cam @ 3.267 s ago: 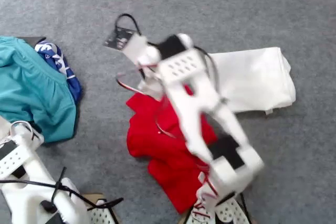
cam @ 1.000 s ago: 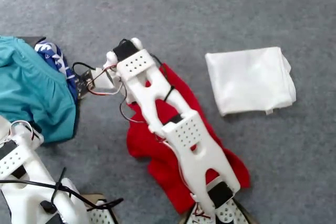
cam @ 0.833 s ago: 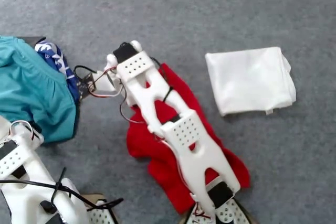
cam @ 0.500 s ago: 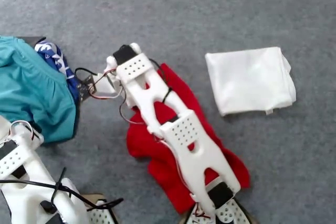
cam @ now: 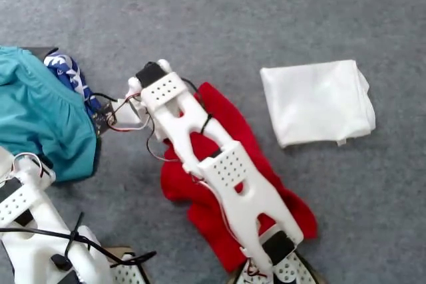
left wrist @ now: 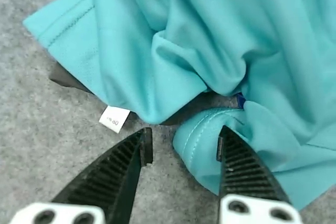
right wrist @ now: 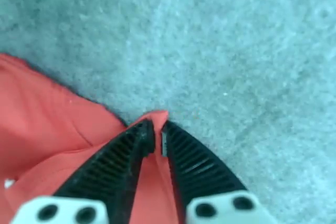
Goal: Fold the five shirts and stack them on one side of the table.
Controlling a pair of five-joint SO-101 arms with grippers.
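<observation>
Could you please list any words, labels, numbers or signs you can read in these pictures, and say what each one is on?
Print on the white tag at the edge of the teal shirt: faint, too small to read.
Markings on the blue shirt: white, too blurred to read.
No text seen on the red shirt or the white shirt.

1. The high view is looking steeply down on the grey table (cam: 219, 24) from well above.
2. The left wrist view is looking down past the left gripper (left wrist: 184, 132), close over the teal shirt (left wrist: 210, 35), which the high view is also showing.
3. The right wrist view is facing down along the right gripper (right wrist: 157, 125), very close to the red shirt (right wrist: 47, 124), shared with the high view.
</observation>
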